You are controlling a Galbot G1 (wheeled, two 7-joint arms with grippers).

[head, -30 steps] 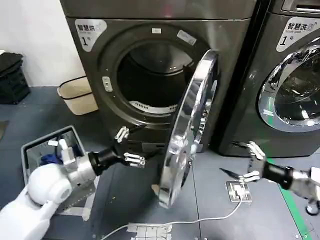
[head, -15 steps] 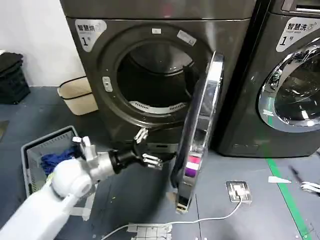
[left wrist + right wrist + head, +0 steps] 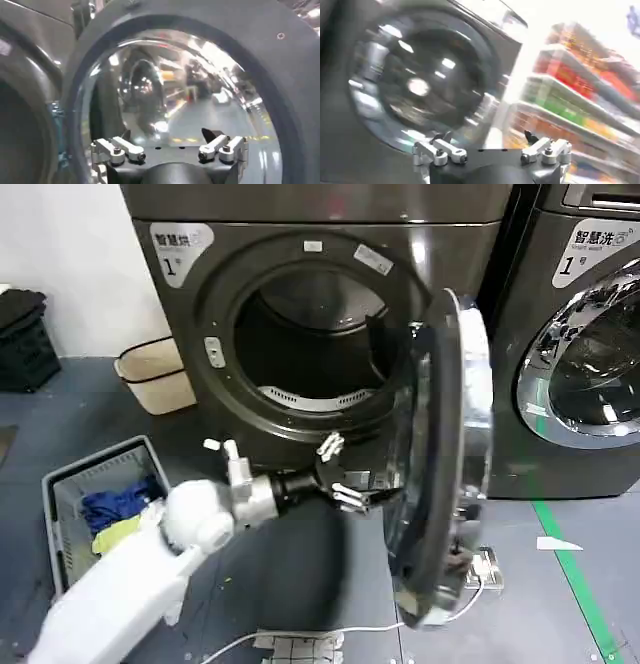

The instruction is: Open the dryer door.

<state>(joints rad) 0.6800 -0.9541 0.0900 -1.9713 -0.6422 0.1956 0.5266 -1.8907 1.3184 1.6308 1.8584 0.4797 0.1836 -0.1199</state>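
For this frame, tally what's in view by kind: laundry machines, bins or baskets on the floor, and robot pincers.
Laundry machines: 2, the open dryer and its neighbour
Floor containers: 3, grey basket, beige bin, black crate
Pincers: 2, left pincer, right pincer
Total: 7

grey laundry basket, beige bin, second machine.

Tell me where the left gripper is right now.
In the head view, the left gripper is at centre, open, just below the dryer's drum opening and against the inner face of the swung-open dryer door.
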